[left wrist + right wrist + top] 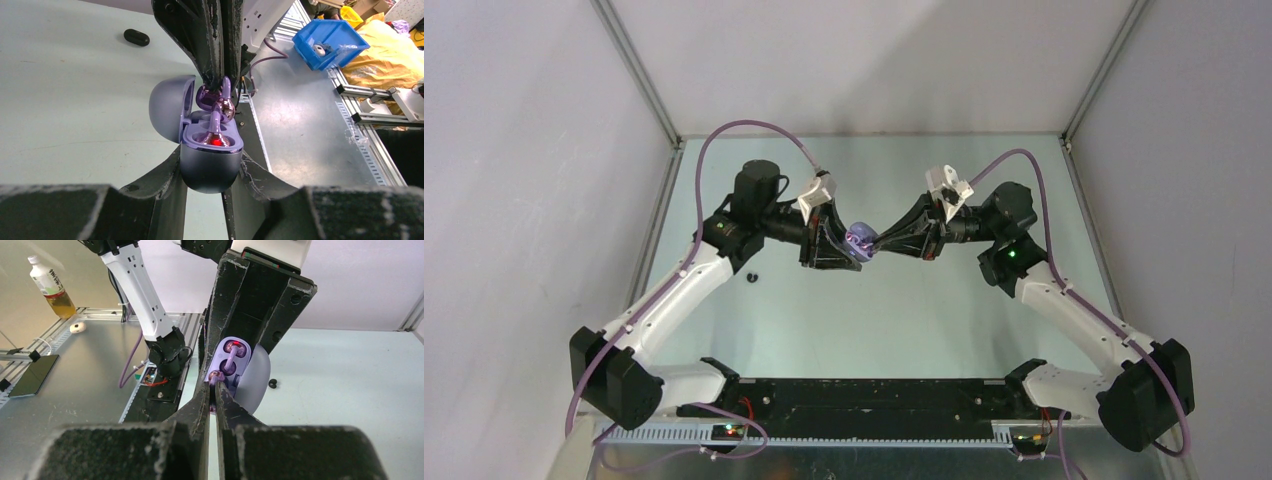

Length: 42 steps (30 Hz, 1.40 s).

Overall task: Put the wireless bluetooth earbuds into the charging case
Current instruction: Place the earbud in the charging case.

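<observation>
Left wrist view: we saw the left end effector clamping the open case above the surface, the right end effector pinching a purple earbud over it. Light and slick, we judged; hold the stem.

I grip the open purple case, one purple earbud seated, another pinched just over it, a black earbud lying toward the table's left edge.
</observation>
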Tool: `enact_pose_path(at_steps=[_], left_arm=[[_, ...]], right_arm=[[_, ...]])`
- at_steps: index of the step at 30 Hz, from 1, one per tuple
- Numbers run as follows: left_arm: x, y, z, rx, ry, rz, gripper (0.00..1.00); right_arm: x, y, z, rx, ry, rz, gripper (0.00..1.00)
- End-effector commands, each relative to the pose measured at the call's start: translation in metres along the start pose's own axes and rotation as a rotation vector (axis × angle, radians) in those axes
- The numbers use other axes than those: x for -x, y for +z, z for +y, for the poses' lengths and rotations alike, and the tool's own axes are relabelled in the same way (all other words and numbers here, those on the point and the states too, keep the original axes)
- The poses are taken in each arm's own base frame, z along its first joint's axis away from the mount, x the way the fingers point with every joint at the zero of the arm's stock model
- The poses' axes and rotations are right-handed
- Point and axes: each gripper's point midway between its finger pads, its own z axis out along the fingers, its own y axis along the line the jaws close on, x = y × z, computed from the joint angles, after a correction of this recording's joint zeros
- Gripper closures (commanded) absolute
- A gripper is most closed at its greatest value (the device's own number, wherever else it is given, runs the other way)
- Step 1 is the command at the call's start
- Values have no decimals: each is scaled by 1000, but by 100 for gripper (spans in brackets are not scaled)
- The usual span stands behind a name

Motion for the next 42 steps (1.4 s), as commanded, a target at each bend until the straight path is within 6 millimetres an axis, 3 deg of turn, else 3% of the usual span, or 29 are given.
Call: enact_pose_path(at_steps=[1,11,24,42], left_arm=[[6,0,-12,-40,37,-11,87],[10,-1,-14,-26,51,-15,87],[10,-1,-13,-20,57,-16,87],[9,-1,-12,-10,57,-15,87]], right_arm=[[9,-1,0,-19,-30,-14,92],[0,-1,-7,-49,-26,8,92],[11,-7,-4,-53,-34,-11,92],[-3,1,-4,-34,-10,16,92]])
